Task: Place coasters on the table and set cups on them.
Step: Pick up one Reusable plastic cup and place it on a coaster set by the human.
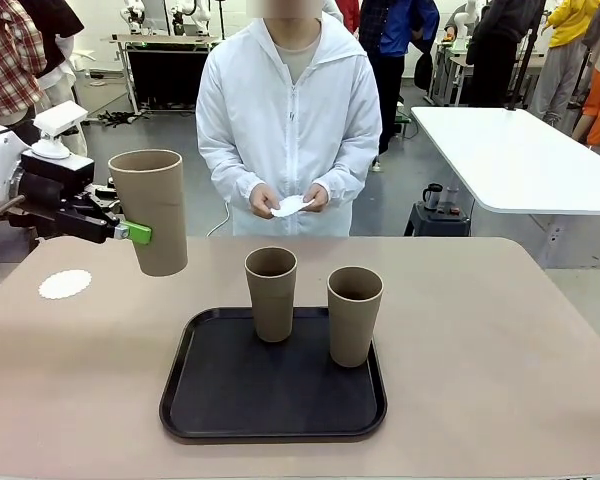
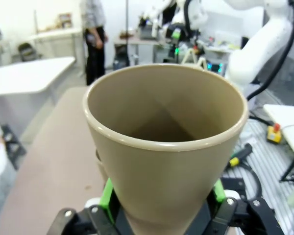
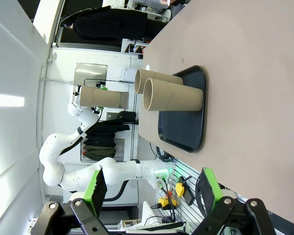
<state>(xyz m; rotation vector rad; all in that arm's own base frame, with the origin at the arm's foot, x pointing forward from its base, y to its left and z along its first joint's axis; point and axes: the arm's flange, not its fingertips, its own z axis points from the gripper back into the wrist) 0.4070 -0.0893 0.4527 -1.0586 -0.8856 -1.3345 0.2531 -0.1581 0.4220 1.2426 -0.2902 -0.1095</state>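
Note:
My left gripper (image 1: 132, 232) is shut on a tan cup (image 1: 148, 210) and holds it upright in the air, left of the black tray (image 1: 273, 400). In the left wrist view the same cup (image 2: 166, 142) stands between the green pads (image 2: 107, 199), its mouth open towards the camera. A white lacy coaster (image 1: 65, 284) lies on the beige table (image 1: 500, 350), below and left of the held cup. Two more cups (image 1: 271, 292) (image 1: 354, 314) stand on the tray. The person's hands hold another coaster (image 1: 292, 206). My right gripper (image 3: 153, 188) is open with nothing in it, high over the table.
The right wrist view takes in the tray (image 3: 181, 122) with its two cups (image 3: 174, 98) from the side, and the lifted cup (image 3: 105, 97) beyond. The person stands at the far edge. A white table (image 1: 520, 160) is at the back right.

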